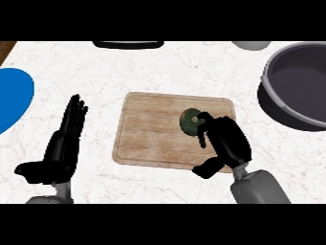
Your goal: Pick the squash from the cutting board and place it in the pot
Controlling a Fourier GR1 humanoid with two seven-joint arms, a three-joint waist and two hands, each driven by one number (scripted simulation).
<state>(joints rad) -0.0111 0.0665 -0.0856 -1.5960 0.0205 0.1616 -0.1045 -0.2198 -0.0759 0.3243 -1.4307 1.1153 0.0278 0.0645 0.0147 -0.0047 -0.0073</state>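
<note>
While right hand curls onto squash, pot beside; left hand flat-open

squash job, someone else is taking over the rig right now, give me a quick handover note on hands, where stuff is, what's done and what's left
Right hand: over the cutting board, fingers curling onto the squash; whether it is fully gripped cannot be told.
Left hand: open, fingers straight, held above the counter left of the board.
Squash: dark green, on the right half of the board, not lifted.
Pot: grey, at the right, nothing visible inside it.
Done: the reach to the squash.
Left: secure the grasp, lift, carry right, and set the squash in the pot.
</note>
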